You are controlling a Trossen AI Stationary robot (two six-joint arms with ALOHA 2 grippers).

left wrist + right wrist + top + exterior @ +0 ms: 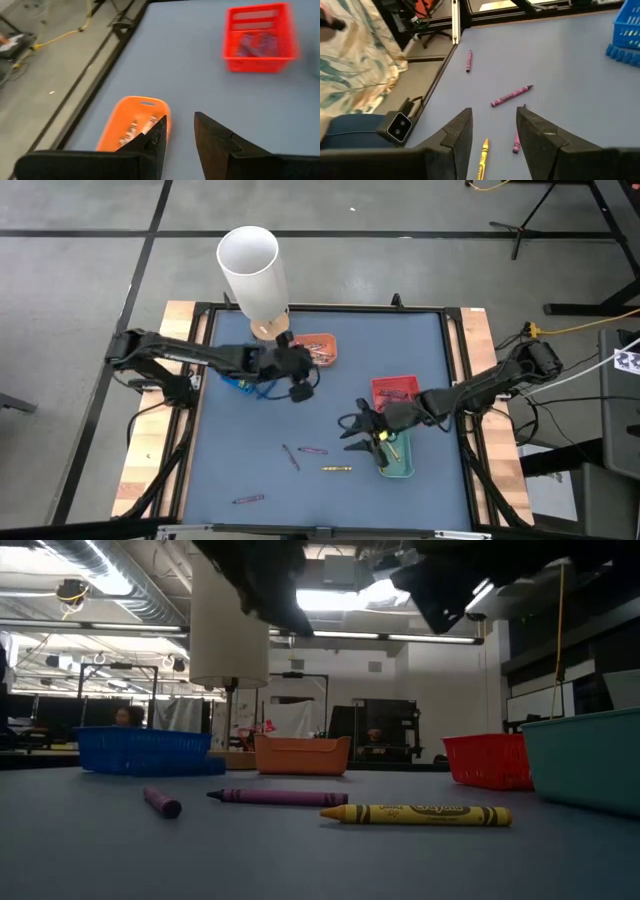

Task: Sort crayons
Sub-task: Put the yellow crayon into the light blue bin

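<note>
The left hand (300,376) hovers beside the orange tray (322,348), fingers parted and empty. The right hand (358,429), also spread and empty, hangs near the green tray (402,465), above loose crayons (336,468) on the tabletop (400,340).

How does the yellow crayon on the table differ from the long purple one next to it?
The yellow crayon is yellow with a printed wrapper and lies nearer the low camera; the purple crayon is darker, looks slimmer, and lies just behind it. Seen from above, the yellow one sits closer to the green tray. Both lie flat, loose, held by neither gripper.
</note>
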